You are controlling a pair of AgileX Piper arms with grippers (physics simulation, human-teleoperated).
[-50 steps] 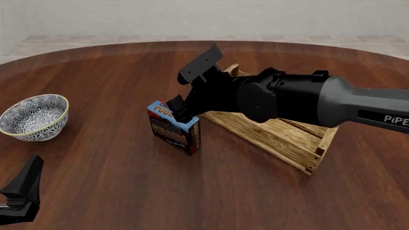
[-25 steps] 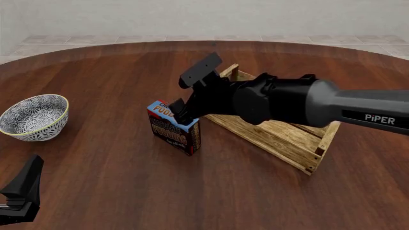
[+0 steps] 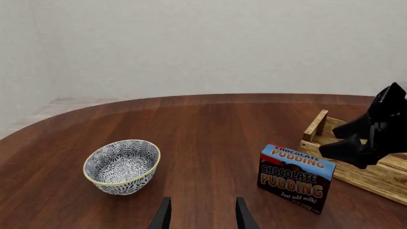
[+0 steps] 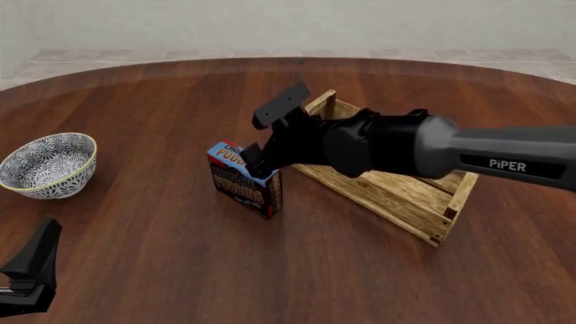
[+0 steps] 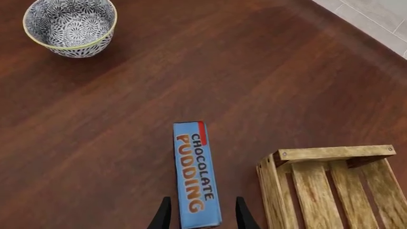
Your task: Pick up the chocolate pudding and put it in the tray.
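Chocolate pudding [image 4: 243,179] stands upright on its narrow base on the table [image 4: 162,256], just beside the near end board of the tray [image 4: 396,192], not in it.

Risk, as a judgement: the carton is tall and thin; an off-centre closure or a nudge from one finger could tip it over or shove it against the tray's end board.

Right gripper [image 5: 201,215] sits over the carton's top edge, jaws parted, straddling its thin width; contact unclear. Left gripper [image 3: 202,214] apart near the bowl [image 3: 122,166], jaws parted, empty.
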